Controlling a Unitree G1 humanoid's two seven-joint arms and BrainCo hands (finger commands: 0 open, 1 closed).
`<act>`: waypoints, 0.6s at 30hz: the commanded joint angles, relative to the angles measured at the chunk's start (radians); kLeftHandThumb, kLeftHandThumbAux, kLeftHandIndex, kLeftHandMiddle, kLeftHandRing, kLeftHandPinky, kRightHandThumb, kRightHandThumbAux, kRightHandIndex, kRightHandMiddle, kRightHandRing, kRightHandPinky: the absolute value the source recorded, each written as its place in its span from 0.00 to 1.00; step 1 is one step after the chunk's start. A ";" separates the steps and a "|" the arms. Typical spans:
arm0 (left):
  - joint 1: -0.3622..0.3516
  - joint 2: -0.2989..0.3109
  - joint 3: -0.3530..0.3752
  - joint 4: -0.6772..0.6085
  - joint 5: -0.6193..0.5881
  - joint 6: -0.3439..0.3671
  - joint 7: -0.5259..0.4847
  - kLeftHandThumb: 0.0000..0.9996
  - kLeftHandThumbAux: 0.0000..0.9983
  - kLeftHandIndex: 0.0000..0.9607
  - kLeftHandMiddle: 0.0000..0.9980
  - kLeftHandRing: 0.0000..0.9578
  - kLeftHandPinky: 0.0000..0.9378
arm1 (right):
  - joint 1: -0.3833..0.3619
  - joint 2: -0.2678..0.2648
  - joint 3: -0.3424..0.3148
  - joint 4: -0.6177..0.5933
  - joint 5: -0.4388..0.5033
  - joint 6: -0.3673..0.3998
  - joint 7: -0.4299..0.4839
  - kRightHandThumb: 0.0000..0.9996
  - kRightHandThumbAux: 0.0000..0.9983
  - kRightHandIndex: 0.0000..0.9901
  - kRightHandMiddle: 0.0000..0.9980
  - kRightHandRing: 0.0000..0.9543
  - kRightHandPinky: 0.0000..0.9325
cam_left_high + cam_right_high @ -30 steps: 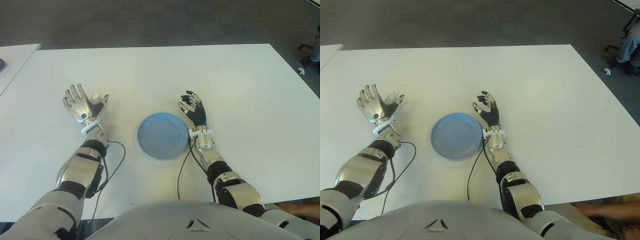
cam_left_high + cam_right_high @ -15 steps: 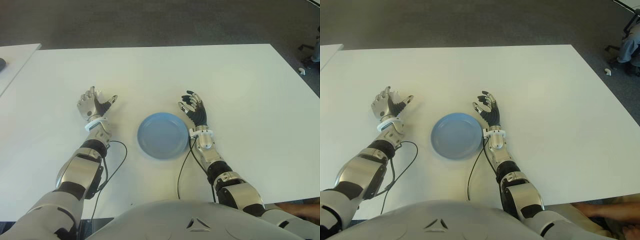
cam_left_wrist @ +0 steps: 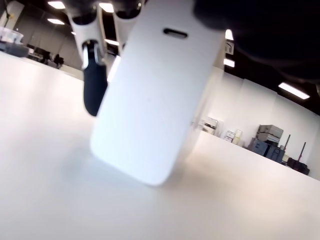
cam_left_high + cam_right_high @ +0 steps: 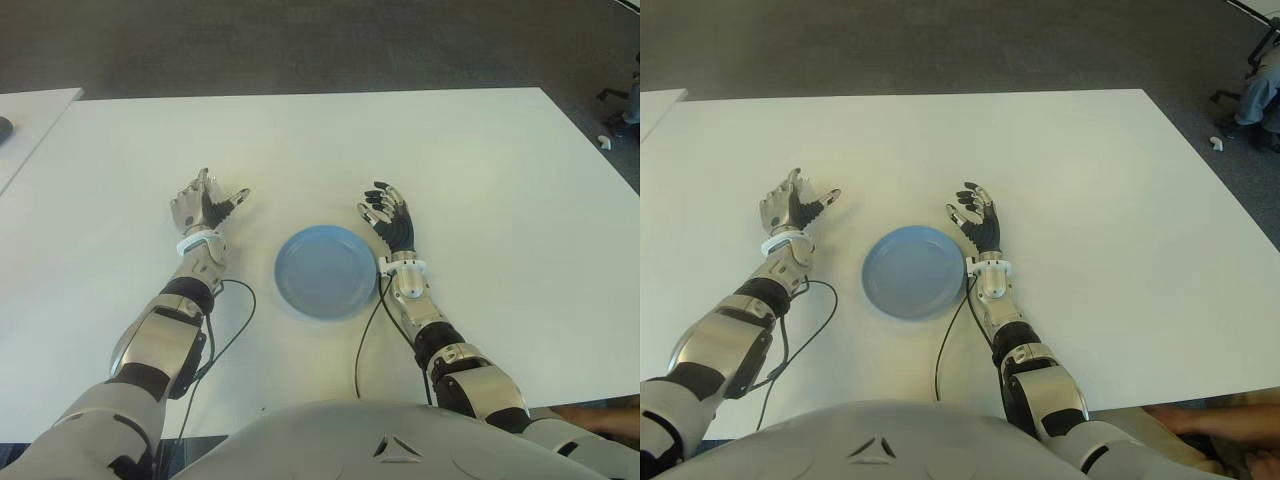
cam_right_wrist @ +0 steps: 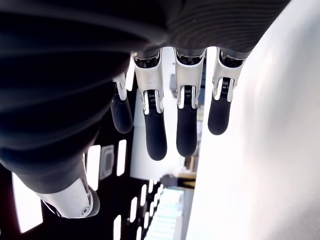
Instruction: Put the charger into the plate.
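Note:
The charger (image 3: 150, 100) is a flat white block with a small slot. It fills the left wrist view, not yet gripped by my left hand's fingers (image 3: 95, 90), with its lower corner close to the white table (image 3: 60, 200). In the eye views my left hand (image 4: 208, 208) is over the table, a short way left of the blue plate (image 4: 325, 271), fingers half-curled beside the charger. The plate holds nothing. My right hand (image 4: 388, 217) shows beside the plate's right rim, fingers (image 5: 155, 130) spread and holding nothing.
The white table (image 4: 450, 150) stretches wide to the right and back. Black cables (image 4: 365, 340) run from both wrists toward my body. A second table's corner (image 4: 25, 110) is at far left. A person's hand (image 4: 1230, 425) shows at the near right edge.
My left hand has moved right to the charger and turned from palm-down toward edge-on. The right hand and plate have not moved.

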 commanded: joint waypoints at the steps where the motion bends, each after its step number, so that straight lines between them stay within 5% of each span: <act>1: 0.031 -0.021 -0.035 0.042 0.005 0.035 -0.115 0.23 0.23 0.09 0.28 0.39 0.49 | 0.153 -0.021 0.004 0.097 -0.024 0.004 0.006 0.40 0.71 0.21 0.35 0.33 0.28; 5: 0.028 -0.024 -0.049 0.046 0.008 0.049 -0.144 0.21 0.22 0.07 0.21 0.28 0.36 | 0.158 -0.020 0.004 0.091 -0.023 0.002 0.007 0.42 0.72 0.21 0.36 0.33 0.27; 18: 0.029 -0.029 -0.096 0.060 0.026 0.075 -0.221 0.19 0.22 0.05 0.19 0.23 0.32 | 0.170 -0.022 0.009 0.078 -0.033 0.005 -0.008 0.48 0.75 0.19 0.37 0.34 0.26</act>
